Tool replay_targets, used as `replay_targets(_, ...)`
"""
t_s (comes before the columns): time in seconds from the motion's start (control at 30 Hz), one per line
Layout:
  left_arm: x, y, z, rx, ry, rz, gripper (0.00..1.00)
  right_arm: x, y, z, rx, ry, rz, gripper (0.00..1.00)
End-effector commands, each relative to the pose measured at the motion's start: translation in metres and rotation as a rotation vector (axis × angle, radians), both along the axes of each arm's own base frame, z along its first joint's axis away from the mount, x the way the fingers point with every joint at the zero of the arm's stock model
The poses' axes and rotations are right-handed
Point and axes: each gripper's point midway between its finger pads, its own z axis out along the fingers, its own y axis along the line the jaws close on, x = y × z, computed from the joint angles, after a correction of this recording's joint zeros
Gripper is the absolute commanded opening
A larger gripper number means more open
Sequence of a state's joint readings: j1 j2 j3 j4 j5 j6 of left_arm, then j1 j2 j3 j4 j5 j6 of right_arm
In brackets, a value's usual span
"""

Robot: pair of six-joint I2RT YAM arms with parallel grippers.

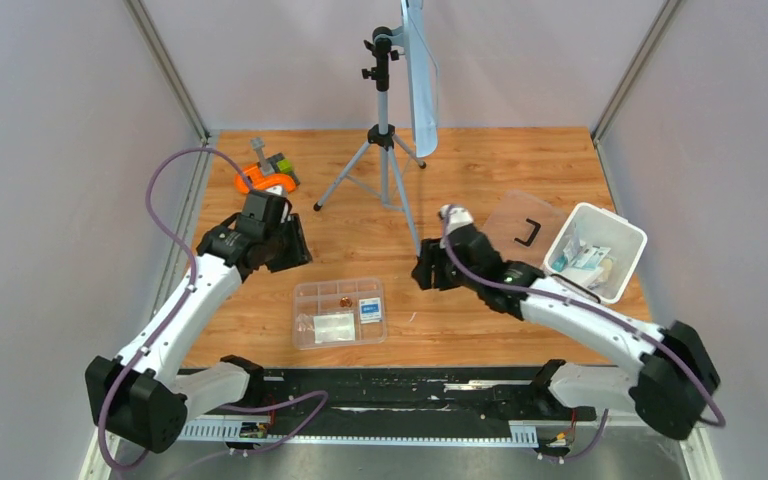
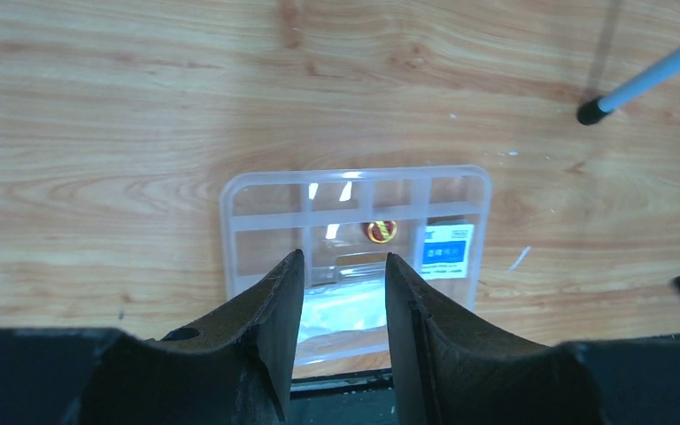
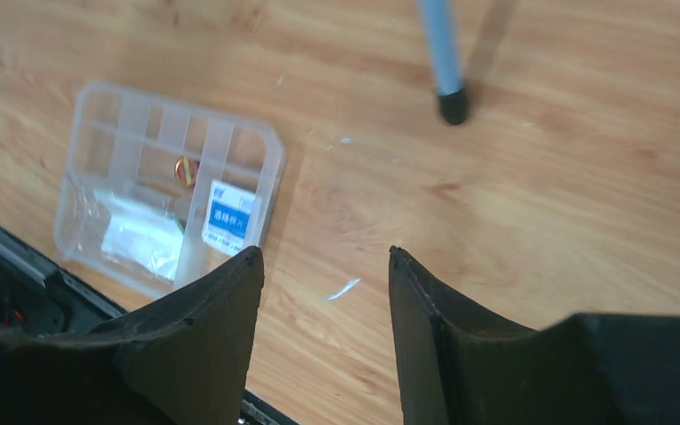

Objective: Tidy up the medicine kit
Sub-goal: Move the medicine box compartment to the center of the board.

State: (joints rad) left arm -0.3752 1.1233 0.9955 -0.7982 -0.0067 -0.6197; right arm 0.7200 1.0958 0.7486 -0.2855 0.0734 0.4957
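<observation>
The clear divided tray (image 1: 305, 296) lies on the wood table near the front middle, holding a blue-and-white packet (image 1: 370, 310), a clear bag (image 1: 333, 327) and a small red-gold item (image 1: 345, 299). It also shows in the left wrist view (image 2: 239, 199) and the right wrist view (image 3: 106, 106). The white tub (image 1: 628, 262) at the right holds several packets (image 1: 582, 257). The clear lid with its black handle (image 1: 528, 232) lies flat beside the tub. My left gripper (image 1: 290, 243) is open and empty, above and left of the tray. My right gripper (image 1: 426, 272) is open and empty, right of the tray.
A tripod (image 1: 384, 150) with a panel stands at the back middle; one of its feet (image 3: 452, 104) is near my right gripper. An orange-and-grey tool (image 1: 265, 172) lies at the back left. A black rail (image 1: 400, 390) runs along the table's near edge.
</observation>
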Motion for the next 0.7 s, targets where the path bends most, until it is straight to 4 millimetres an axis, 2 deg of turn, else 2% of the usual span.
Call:
replay_targets(0.0, -0.001, 0.037, 0.014, 0.079, -0.015, 0.089, 0.47, -0.004, 0.062, 0.001, -0.050, -0.031, 0.106, 0.52)
replay_targets(0.13, -0.001, 0.058, 0.021, 0.084, -0.011, 0.161, 0.47, -0.010, 0.110, -0.013, -0.104, -0.017, 0.218, 0.48)
replay_targets(0.3, -0.005, 0.068, 0.024, 0.060, -0.020, 0.196, 0.47, -0.009, 0.153, -0.033, -0.130, 0.038, 0.274, 0.34)
replay_targets(0.37, -0.008, 0.068, 0.023, 0.057, -0.019, 0.198, 0.47, -0.008, 0.163, -0.042, -0.146, 0.066, 0.276, 0.31)
replay_targets(0.5, -0.011, 0.069, 0.021, 0.053, -0.016, 0.197, 0.47, -0.010, 0.176, -0.056, -0.184, 0.107, 0.283, 0.30)
replay_targets(0.67, -0.014, 0.068, 0.018, 0.045, -0.012, 0.196, 0.47, -0.014, 0.179, -0.069, -0.207, 0.161, 0.254, 0.26)
